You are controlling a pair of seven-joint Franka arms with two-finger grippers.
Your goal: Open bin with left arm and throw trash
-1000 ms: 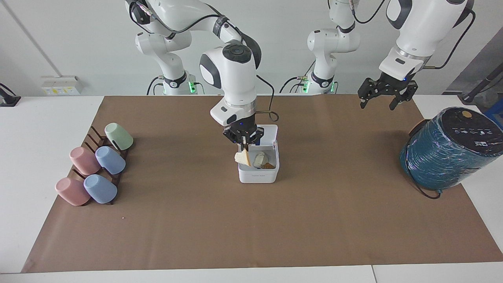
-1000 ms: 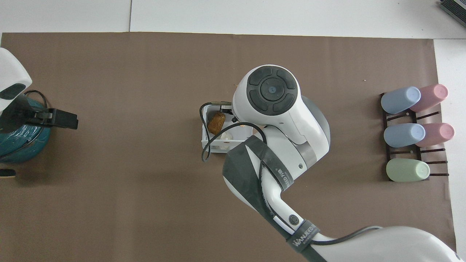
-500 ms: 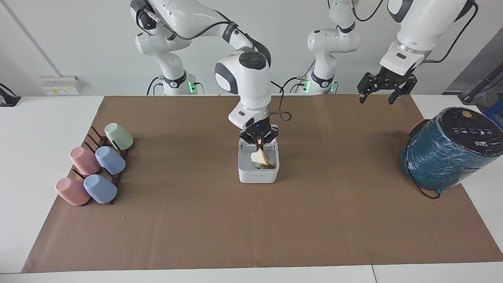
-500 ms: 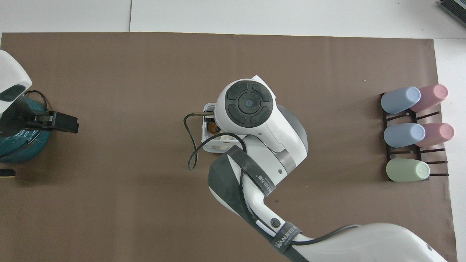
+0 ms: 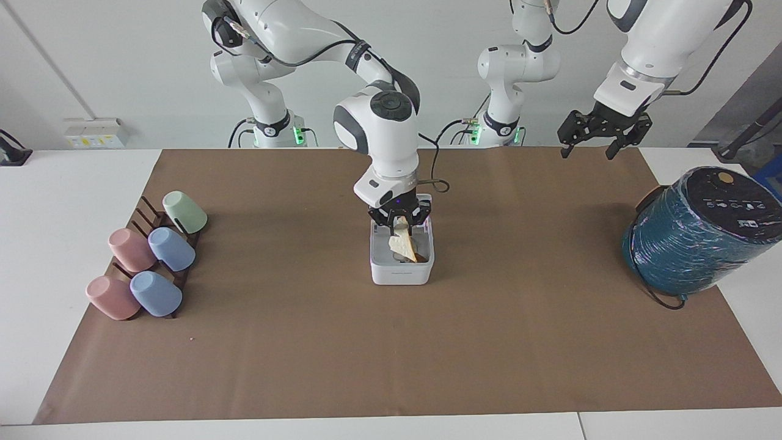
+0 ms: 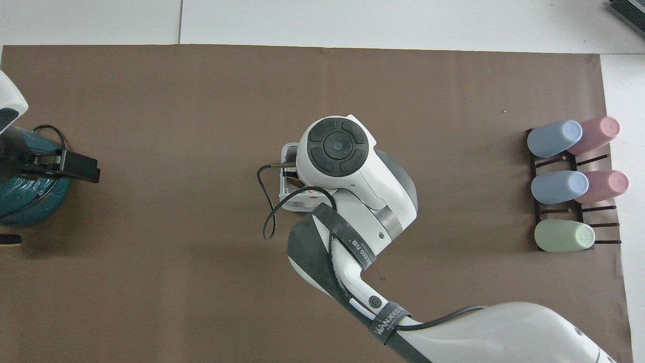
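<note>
The white square bin (image 5: 401, 273) stands open mid-table, its lid (image 5: 423, 201) tipped up on the side nearer the robots. My right gripper (image 5: 400, 221) is over the bin's opening, opening around the pale wedge with a tan edge (image 5: 404, 244), which hangs down into the bin. The paper wad and the yellow-orange lump are hidden under the wedge and the gripper. In the overhead view the right arm covers the bin except one rim (image 6: 285, 171). My left gripper (image 5: 597, 135) is open and empty, raised over the mat's edge nearest the robots, and waits.
A large teal wrapped cylinder (image 5: 696, 235) lies at the left arm's end of the table, also in the overhead view (image 6: 30, 201). A dark rack with several pastel cups (image 5: 149, 263) stands at the right arm's end. A brown mat (image 5: 391, 354) covers the table.
My right gripper moved the wedge from the bin's edge toward the right arm's end to over the opening and lowered it in. The left gripper lifted slightly.
</note>
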